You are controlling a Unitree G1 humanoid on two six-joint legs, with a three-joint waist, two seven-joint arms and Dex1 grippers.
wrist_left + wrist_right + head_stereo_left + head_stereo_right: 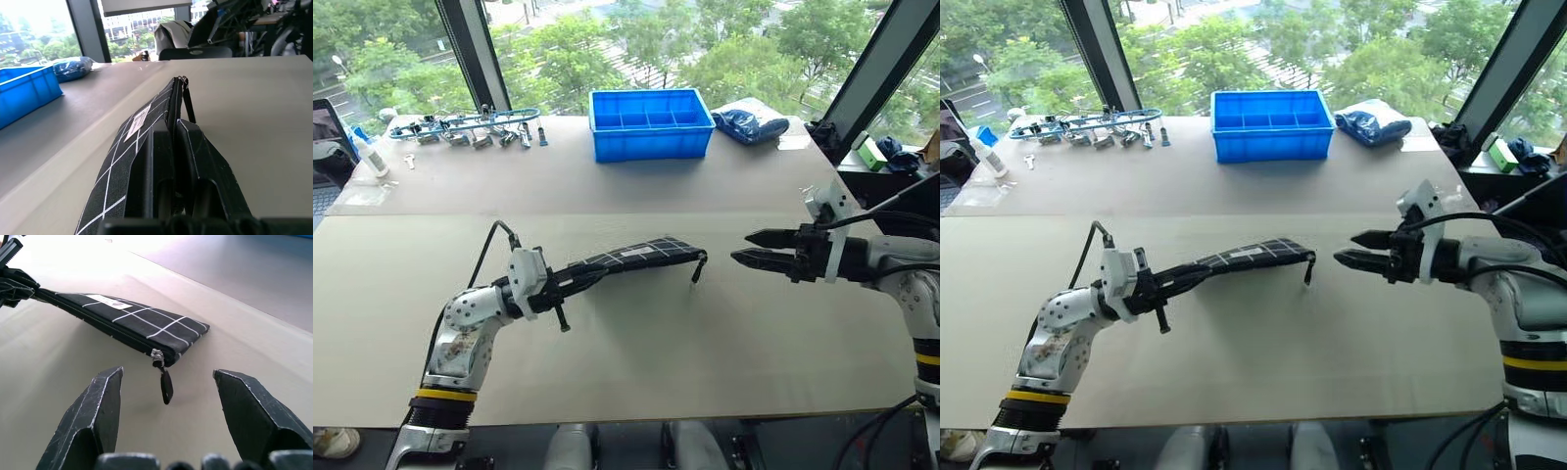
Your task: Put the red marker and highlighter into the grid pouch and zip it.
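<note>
Grid pouch (pixel 626 258) held clear of the table (pixel 636 362) at one end by the left gripper (pixel 570 285), whose two black fingers (pixel 161 171) are pressed together on the fabric, one to each side of the zipper line. Pouch extends level from that grip toward the robot's right, white label (pixel 108 301) facing up. Zipper appears drawn closed along the visible length, with the slider at the free end and the black pull tab (pixel 166 385) hanging loose beneath it. Right gripper (pixel 745 248) is beside that free end, apart from it, fingers spread and holding nothing; the pull tab hangs between and beyond its two fingertips in the right wrist view. Marker and highlighter cannot be made out. Blue bin (pixel 650 123) stands at the far side of the table, a dark blue bag (pixel 750 124) beside it, and assorted tools (pixel 470 128) toward the far left corner.
</note>
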